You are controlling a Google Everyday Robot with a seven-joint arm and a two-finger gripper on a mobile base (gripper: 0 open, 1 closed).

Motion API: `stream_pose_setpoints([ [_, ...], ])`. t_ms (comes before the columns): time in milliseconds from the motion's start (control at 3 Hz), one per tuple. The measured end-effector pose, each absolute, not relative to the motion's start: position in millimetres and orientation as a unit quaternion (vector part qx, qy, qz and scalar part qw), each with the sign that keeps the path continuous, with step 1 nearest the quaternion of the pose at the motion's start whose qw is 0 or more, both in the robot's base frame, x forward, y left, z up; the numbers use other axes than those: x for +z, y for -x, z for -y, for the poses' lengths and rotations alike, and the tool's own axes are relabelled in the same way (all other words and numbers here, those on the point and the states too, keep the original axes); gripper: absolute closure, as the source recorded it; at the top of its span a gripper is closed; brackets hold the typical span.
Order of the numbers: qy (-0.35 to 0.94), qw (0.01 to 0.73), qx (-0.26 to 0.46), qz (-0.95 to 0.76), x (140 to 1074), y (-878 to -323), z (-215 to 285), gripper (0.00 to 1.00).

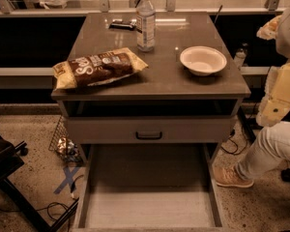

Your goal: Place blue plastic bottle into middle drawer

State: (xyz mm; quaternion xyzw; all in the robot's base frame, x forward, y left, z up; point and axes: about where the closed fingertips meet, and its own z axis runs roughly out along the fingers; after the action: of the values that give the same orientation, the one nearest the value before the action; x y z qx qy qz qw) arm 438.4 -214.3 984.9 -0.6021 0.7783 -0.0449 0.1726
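The bottle [146,21] stood upright on the tabletop [154,79] near the middle of the far edge, its white cap on. A chip bag [99,67] lay along the left edge, reaching the near-left corner, and a white bowl [203,60] sat toward the right edge, well apart from the bottle. Beneath a shut drawer front [193,129] with a black handle, the wide drawer [147,209] stood pulled out. The gripper was in sight at the right edge of the view, and it was open
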Motion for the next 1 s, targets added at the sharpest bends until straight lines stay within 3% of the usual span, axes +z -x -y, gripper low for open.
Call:
stream_pose_setpoints([
  [333,0.602,0.173,-0.045,-0.778,984.9,-438.4,214.3,0.0],
  [1000,0.585,0.292,0.042,-0.755,1002.0,-506.6,158.7,0.0],
])
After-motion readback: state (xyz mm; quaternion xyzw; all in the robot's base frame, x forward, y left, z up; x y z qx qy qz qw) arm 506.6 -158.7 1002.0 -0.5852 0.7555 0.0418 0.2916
